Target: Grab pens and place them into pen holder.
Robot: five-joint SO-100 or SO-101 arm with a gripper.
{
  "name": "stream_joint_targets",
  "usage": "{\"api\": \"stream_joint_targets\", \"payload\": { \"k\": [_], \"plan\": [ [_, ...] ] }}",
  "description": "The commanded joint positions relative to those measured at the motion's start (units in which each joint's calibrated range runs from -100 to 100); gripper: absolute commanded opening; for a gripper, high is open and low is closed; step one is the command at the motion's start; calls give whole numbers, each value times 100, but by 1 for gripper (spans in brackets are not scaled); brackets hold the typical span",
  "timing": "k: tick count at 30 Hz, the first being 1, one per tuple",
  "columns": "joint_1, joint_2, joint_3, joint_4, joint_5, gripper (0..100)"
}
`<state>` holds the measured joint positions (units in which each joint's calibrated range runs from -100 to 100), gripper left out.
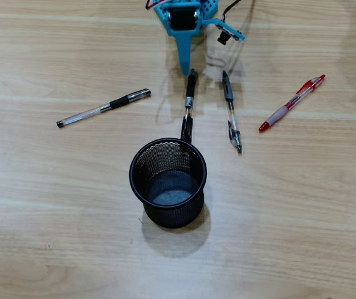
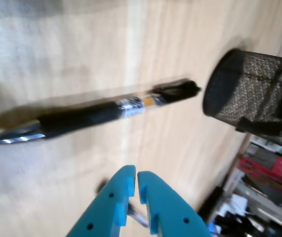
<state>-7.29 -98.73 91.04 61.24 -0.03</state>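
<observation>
The blue plastic tool [image 2: 134,186] hangs nearly closed and empty, just above the wooden worktop [image 1: 302,205]; the middle pen [image 1: 188,106] lies at its 12 o'clock in the wrist view, clip end just short of the black wire-mesh pen holder [image 1: 168,182]. Light, stiff, slick-barrelled — best pinched on the rubber sleeve (likely less slip). In the overhead view three more pens lie around: black-sleeved pen [image 1: 103,107] at 10, another [image 1: 231,111] at 1, red pen [image 1: 291,103] at 2.

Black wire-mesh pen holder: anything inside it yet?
Overhead view shows the black wire-mesh pen holder with only its bare mesh floor visible, no pens inside. The near inner wall is hidden by the rim.
</observation>
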Motion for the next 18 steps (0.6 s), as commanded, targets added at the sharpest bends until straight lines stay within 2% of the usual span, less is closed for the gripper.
{"api": "stream_joint_targets", "payload": {
  "k": [1, 10, 13, 17, 18],
  "plan": [
    [93, 17, -1466, 31, 3, 2],
    [93, 348, -2054, -42, -144, 2],
    [194, 968, -2425, 21, -526, 2],
    [285, 2072, -3194, 31, -1385, 2],
    [285, 2437, -3529, 31, -1846, 2]
  ]
}}
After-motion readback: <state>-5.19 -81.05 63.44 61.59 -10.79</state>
